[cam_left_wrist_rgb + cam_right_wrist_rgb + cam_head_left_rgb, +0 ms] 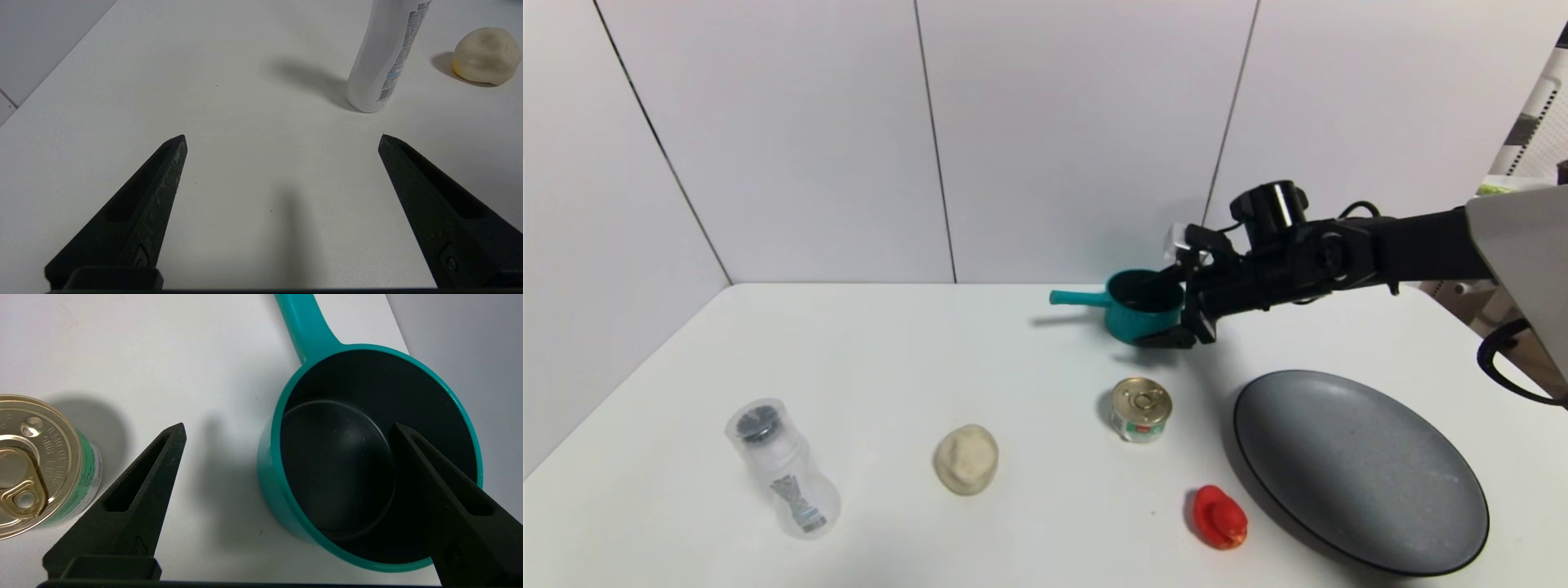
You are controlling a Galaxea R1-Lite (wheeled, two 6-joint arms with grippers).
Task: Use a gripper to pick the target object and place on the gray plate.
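Observation:
The teal saucepan (1139, 314) stands on the white table at the back, its handle pointing to the left. In the right wrist view the saucepan (339, 465) shows its dark inside. My right gripper (1183, 298) is open at the pan's right rim. In the right wrist view this gripper (288, 428) has one finger (441, 490) over the pan's inside and the other finger (135, 498) outside over the table, with the pan's wall between them. The gray plate (1356, 465) lies at the front right, empty. My left gripper (282, 139) is open and empty above bare table.
A gold-lidded can (1142, 408) stands in front of the pan and shows in the right wrist view (36, 465). A red toy (1219, 516) lies left of the plate. A beige lump (965, 459) and a clear bottle (783, 467) are at the front left.

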